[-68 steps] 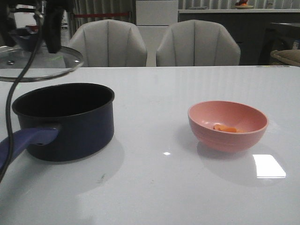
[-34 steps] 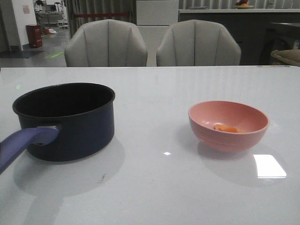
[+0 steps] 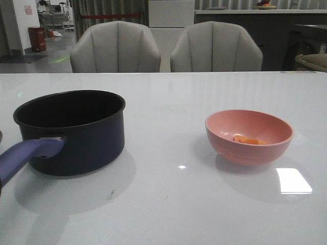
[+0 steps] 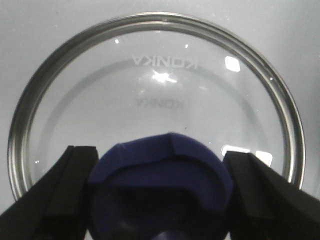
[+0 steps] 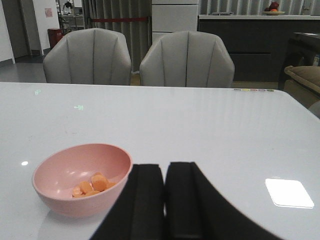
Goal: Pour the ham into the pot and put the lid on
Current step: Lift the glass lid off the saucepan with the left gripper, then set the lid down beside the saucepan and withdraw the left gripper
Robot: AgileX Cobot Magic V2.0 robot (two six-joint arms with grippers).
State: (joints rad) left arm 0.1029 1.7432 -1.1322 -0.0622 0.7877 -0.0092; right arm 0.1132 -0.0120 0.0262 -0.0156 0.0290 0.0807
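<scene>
The pot (image 3: 76, 132), dark navy with a purple-blue handle (image 3: 25, 155), stands open on the left of the white table. On the right is the pink bowl (image 3: 249, 137) with the orange ham (image 3: 246, 139) at its bottom. Neither arm shows in the front view. In the left wrist view, my left gripper (image 4: 161, 155) is shut on the blue knob (image 4: 165, 185) of the glass lid (image 4: 160, 85), which hangs over white table. In the right wrist view, my right gripper (image 5: 165, 172) is shut and empty, just beside the bowl (image 5: 75, 182) and its ham (image 5: 90, 185).
Two grey chairs (image 3: 116, 47) (image 3: 215, 47) stand beyond the table's far edge. A bright patch of reflected light (image 3: 293, 180) lies on the table near the bowl. The pot's handle reaches out past the left edge of the front view.
A second ago my left arm held the lid above the pot's left side in the front view. It has since moved out of that view to the left. Pot and bowl have not moved.
</scene>
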